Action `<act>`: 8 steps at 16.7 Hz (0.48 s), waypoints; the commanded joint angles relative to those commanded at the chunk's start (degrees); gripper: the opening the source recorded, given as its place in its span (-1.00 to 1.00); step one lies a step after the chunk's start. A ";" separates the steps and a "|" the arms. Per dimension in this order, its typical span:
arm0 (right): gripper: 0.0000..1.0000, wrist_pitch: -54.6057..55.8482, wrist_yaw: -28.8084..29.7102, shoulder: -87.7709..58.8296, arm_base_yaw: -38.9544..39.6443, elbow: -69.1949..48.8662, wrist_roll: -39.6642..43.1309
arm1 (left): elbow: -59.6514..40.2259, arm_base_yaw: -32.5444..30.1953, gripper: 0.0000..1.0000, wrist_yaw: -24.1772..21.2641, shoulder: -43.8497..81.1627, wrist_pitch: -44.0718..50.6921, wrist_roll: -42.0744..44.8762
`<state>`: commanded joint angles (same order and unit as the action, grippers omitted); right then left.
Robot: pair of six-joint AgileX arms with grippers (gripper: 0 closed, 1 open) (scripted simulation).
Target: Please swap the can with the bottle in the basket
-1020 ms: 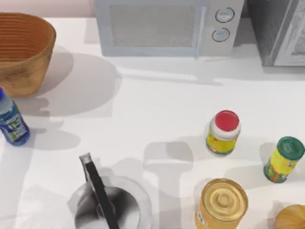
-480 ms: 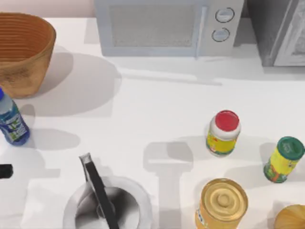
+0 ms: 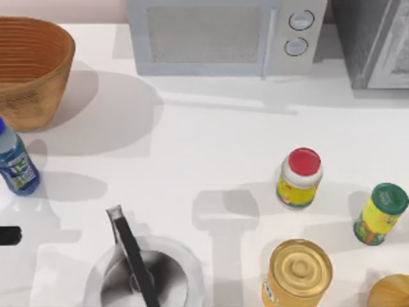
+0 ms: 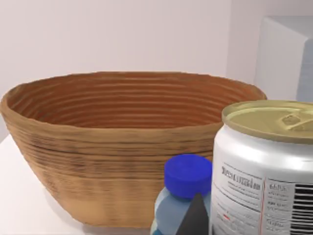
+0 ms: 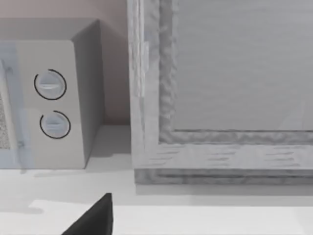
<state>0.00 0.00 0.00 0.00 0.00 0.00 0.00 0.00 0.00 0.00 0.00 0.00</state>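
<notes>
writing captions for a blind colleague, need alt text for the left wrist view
A white can with a dull gold top looms close, beside a blue-capped bottle. Behind both stands a wide orange-brown wicker basket on the white table.

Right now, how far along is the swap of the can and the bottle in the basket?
Done: the bottle stands on the table, outside the basket. In hand: the can sits close at the left gripper, at the table's left edge, facing the basket. Left: getting the can into the basket. The right gripper idles facing the grey cabinet.
</notes>
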 joint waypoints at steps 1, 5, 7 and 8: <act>1.00 0.00 0.00 0.00 0.00 0.00 0.00 | -0.04 0.14 -1.00 0.02 0.26 0.13 0.11; 1.00 0.00 0.00 0.00 0.00 0.00 0.00 | -2.24 -0.46 -1.00 -2.13 3.73 -2.41 0.22; 1.00 0.00 0.00 0.00 0.00 0.00 0.00 | -5.40 -1.46 -1.00 -5.34 9.03 -6.08 0.36; 1.00 0.00 0.00 0.00 0.00 0.00 0.00 | -7.39 -2.12 -1.00 -7.41 12.58 -8.39 0.44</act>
<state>0.00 0.00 0.00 0.00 0.00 0.00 -7.38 -2.12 -7.42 12.58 -8.39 0.44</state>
